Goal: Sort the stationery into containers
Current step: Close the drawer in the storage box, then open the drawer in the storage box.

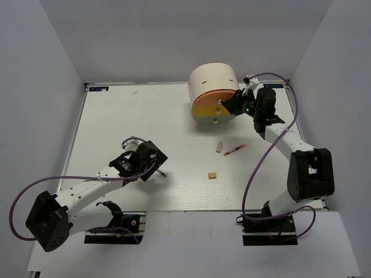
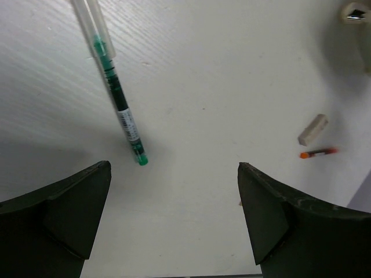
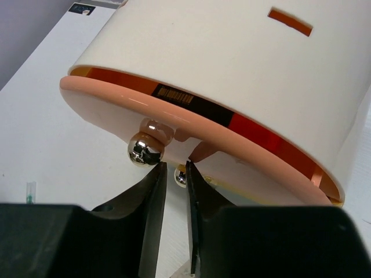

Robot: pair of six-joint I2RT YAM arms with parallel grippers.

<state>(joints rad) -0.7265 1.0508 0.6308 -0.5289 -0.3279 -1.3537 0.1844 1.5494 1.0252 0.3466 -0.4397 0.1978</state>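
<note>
The cream drum organiser (image 1: 213,80) stands at the back, its orange top drawer (image 3: 191,124) slid a little out, chrome knob (image 3: 145,149) showing. My right gripper (image 3: 175,165) sits just below that knob, jaws almost together, nothing between them; it is at the drum's right front (image 1: 236,104). A lower knob (image 3: 181,178) shows through the slit. My left gripper (image 2: 174,220) is open and empty above the table (image 1: 149,164). A green-ended pen (image 2: 119,104) lies just ahead of it (image 1: 162,173). A whitish eraser (image 1: 219,147), a tan eraser (image 1: 213,174) and an orange-ended pen (image 1: 234,150) lie mid-table.
The white table (image 1: 116,116) is boxed in by grey walls on three sides. Purple cables (image 1: 255,174) loop beside both arms. The whitish eraser (image 2: 313,129) and the orange-ended pen (image 2: 317,153) lie far right in the left wrist view.
</note>
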